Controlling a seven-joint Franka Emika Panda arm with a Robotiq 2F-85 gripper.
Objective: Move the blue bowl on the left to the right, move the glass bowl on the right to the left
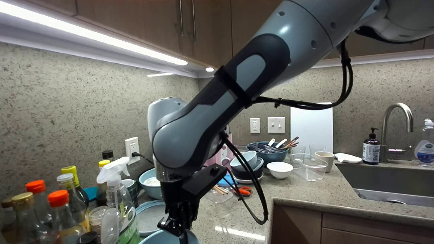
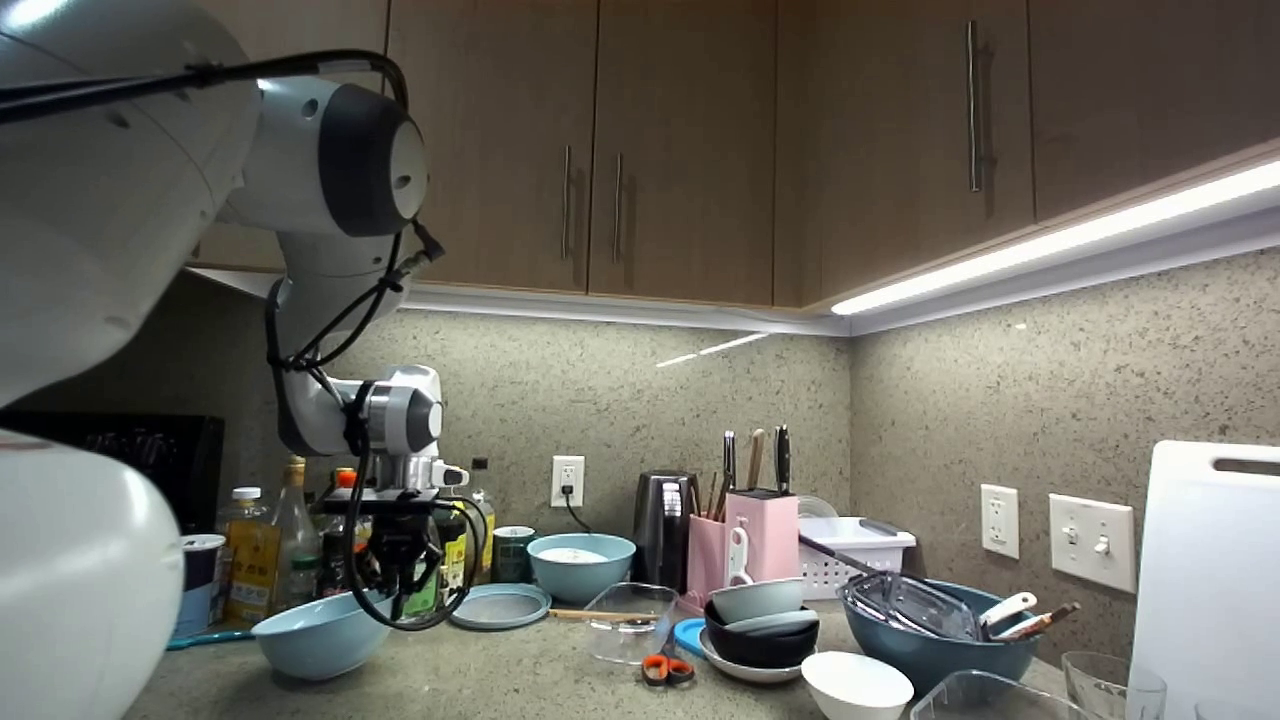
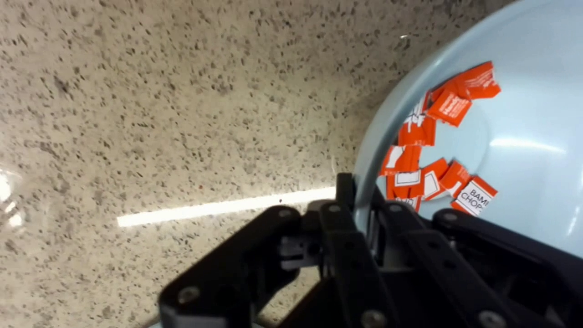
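The light blue bowl (image 2: 325,640) holds several orange packets (image 3: 448,107). It stands on the counter's left in an exterior view and looks slightly tilted; I cannot tell if its base touches the counter. It also shows at the lower edge of an exterior view (image 1: 168,238) and at right in the wrist view (image 3: 537,118). My gripper (image 3: 361,191) is shut on the bowl's near rim, one finger inside and one outside. Among several clear vessels, I cannot single out the glass bowl for certain. A clear vessel (image 2: 632,625) stands by chopsticks; a larger clear container (image 1: 310,169) stands near the cup.
Bottles and a spray bottle (image 1: 117,193) crowd beside the gripper. A round blue lid (image 2: 500,607) and a blue bowl with white contents (image 2: 582,568) are behind. Scissors (image 2: 668,671), stacked bowls (image 2: 762,635), a small white bowl (image 2: 858,685) and a sink (image 1: 386,179) lie farther along.
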